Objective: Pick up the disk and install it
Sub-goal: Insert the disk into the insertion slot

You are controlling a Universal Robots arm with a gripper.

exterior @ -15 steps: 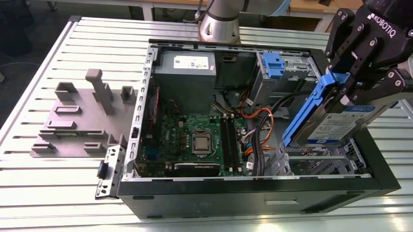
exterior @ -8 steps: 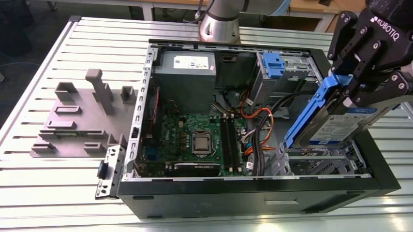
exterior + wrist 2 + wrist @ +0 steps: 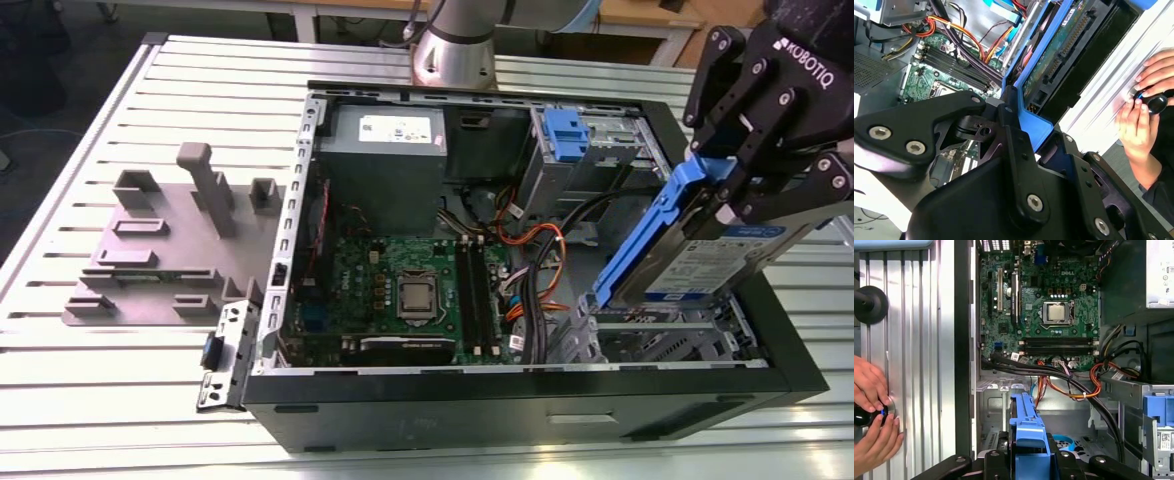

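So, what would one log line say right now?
gripper: shut on disk | disk: tilted, held over open computer case | installed: not yet

The claw (image 3: 1028,465) clamps the disk (image 3: 1026,427), seen edge-on by its blue frame, over the open case (image 3: 965,340). Beyond it lies the green motherboard (image 3: 1019,305) with its bare processor (image 3: 1056,313). Orange and black cables (image 3: 1074,385) run between board and disk. Outside the case wall, on the ribbed surface (image 3: 919,340), a hand (image 3: 869,387) and a second hand (image 3: 876,445) cup a small black knob (image 3: 861,416).
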